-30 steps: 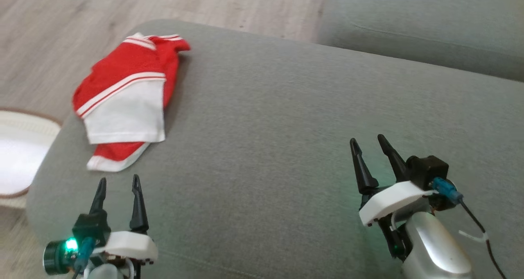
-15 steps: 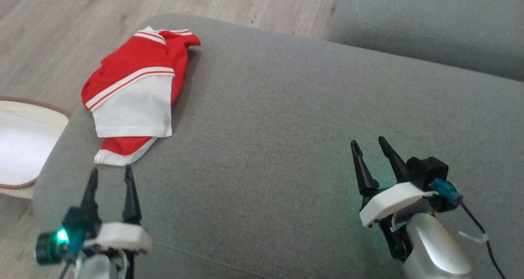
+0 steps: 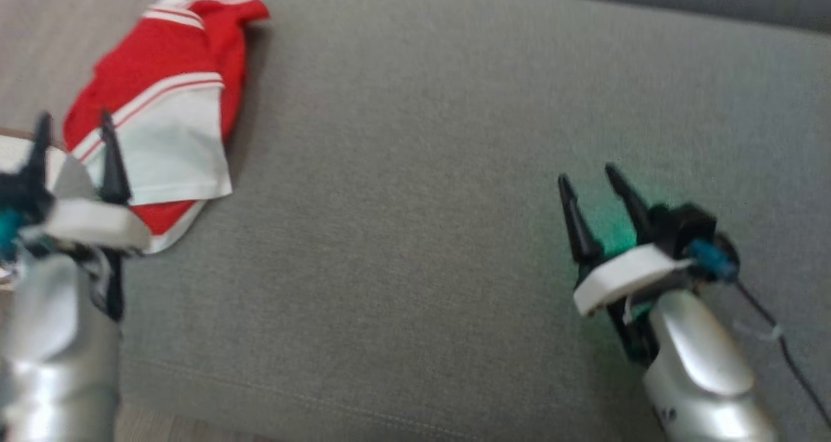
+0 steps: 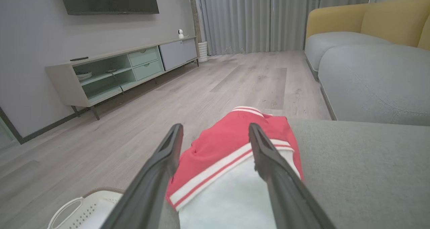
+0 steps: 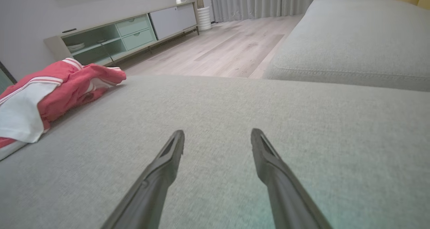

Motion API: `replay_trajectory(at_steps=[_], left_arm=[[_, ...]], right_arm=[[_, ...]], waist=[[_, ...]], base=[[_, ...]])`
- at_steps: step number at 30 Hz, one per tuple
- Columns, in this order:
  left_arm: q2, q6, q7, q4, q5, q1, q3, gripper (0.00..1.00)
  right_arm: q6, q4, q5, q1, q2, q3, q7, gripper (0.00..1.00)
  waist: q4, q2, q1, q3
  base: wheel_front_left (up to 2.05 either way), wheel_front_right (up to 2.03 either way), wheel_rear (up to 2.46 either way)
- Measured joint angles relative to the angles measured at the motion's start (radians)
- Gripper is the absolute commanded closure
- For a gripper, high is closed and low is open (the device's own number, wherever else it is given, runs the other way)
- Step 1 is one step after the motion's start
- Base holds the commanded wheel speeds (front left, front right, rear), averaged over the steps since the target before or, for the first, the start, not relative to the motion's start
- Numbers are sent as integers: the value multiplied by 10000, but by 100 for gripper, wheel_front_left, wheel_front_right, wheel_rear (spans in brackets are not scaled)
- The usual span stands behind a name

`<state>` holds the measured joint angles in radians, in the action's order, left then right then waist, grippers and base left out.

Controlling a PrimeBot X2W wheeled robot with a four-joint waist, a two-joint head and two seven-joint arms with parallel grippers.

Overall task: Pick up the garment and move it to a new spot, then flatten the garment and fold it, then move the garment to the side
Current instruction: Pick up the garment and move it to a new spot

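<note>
Red-and-white garment (image 3: 156,104) lies folded at 10 o'clock on the grey sofa cushion (image 3: 422,169), at the cushion's edge, with wooden floor (image 4: 235,77) beyond. Left gripper (image 3: 74,119) at 9 o'clock, jaws spread, holding nothing; only the right finger sits over the garment, at the near white panel's left edge, contact not clear. White basket (image 4: 84,205) on the floor at 7 o'clock in the left wrist view. Right gripper (image 3: 587,173) at 4 o'clock, jaws spread, empty, over bare cushion, well apart from the garment.

Wood floor (image 4: 235,81), grey curtains (image 4: 255,17), low console (image 4: 144,62), yellow sofa (image 4: 336,20)
</note>
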<state>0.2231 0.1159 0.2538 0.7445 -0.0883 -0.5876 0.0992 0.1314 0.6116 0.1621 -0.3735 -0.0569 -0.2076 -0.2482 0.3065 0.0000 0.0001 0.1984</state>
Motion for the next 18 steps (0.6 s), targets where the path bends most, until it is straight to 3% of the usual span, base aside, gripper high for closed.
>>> replay_trajectory(at_steps=[7, 18], left_arm=[[654, 165, -8, 1816, -656, -1702, -439, 0], [1467, 167, -593, 2596, -2579, -3055, -3206, 0]], right_arm=[[0, -255, -174, -501, -347, -15, 0, 0], [0, -878, -307, -956, -525, -15, -123, 0]], waist=[[-420, 0, 1, 1140], [-950, 0, -2, 2455]], base=[[0, 0, 0], [0, 0, 0]])
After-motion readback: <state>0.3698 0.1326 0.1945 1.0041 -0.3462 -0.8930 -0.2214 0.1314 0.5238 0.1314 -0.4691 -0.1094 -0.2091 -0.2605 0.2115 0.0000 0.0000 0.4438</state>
